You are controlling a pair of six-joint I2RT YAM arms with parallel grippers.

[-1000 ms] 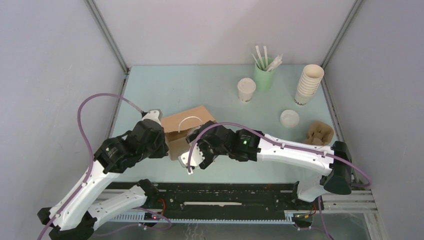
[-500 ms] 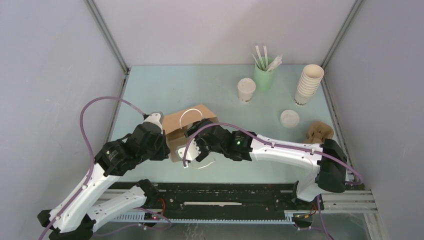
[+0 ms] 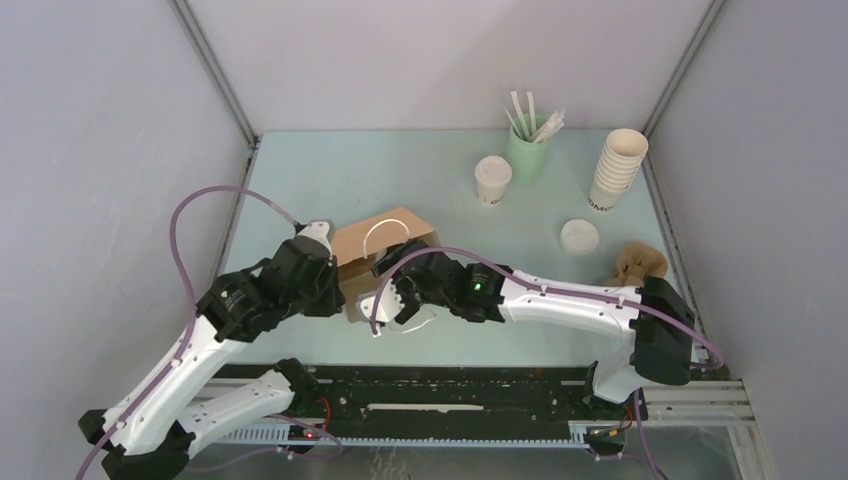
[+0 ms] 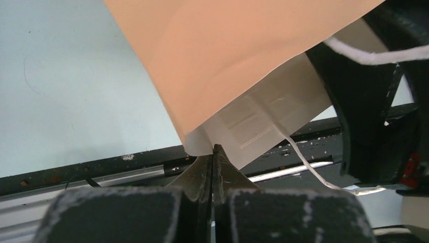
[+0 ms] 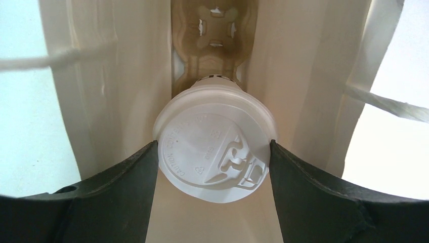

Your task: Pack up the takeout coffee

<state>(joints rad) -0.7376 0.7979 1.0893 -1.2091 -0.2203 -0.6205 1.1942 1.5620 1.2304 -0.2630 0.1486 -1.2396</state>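
Well, I judge the packing about half done. At lower left my left gripper is pinched tight on the rim of the brown paper bag, its arm reaching inward. At centre my right gripper, jaws wide, clasps a small lidded cream paper cup inside the bag's mouth, not yet released. The second lidded cup waits at upper right.

Left arm and right arm: white link shells, black joint housings, bases mounted on the black rail. One purple cable runs along each arm from the rail. Green light on the right arm's black housing farthest from the rail. Left gripper and right gripper: black fingers.
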